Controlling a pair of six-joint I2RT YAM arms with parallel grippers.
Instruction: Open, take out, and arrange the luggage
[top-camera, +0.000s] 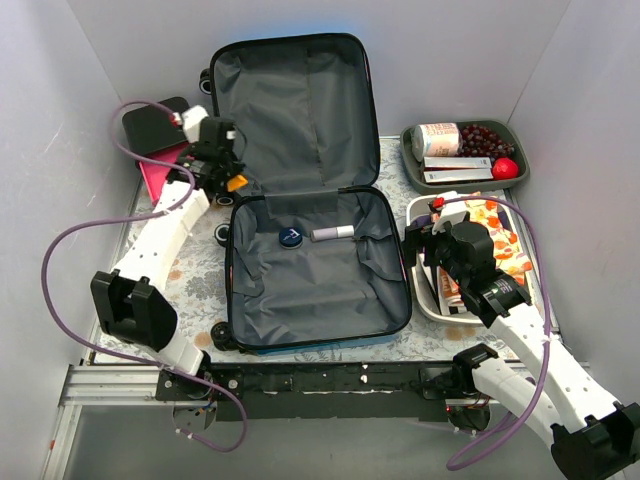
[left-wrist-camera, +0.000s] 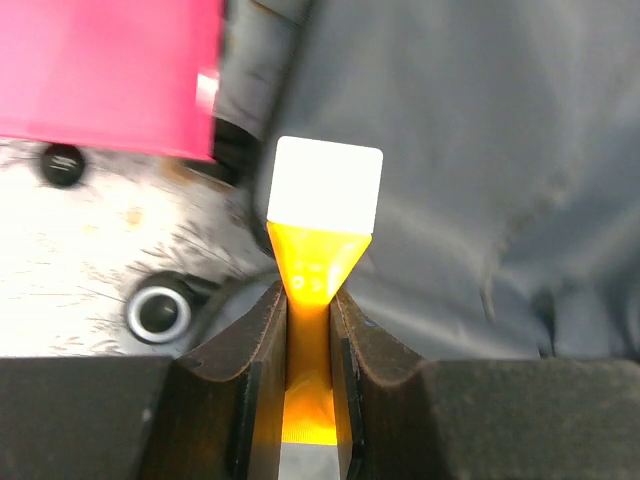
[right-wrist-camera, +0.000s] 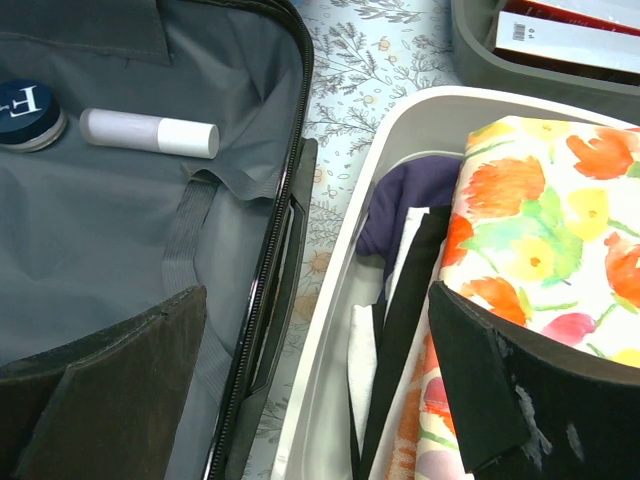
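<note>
At the centre of the floral-patterned table (top-camera: 392, 200), the large bright-blue hard-shell luggage (top-camera: 300, 290) is lying fully open, its dark grey fabric lining (top-camera: 290, 110) facing up. A small round dark-blue jar (top-camera: 290, 237) and a pale cylindrical tube (top-camera: 333, 233) are resting side by side in the near half. At the luggage's left edge, the left gripper (left-wrist-camera: 308, 310) is clamping an orange squeeze tube (left-wrist-camera: 320, 265) with a white cap, its jaws pressing on the tube's body. The right gripper (right-wrist-camera: 315, 340), fingers spread well apart, is hovering over a white rectangular tray (right-wrist-camera: 345, 250) containing a flower-printed cloth (right-wrist-camera: 560, 210), just right of the luggage.
</note>
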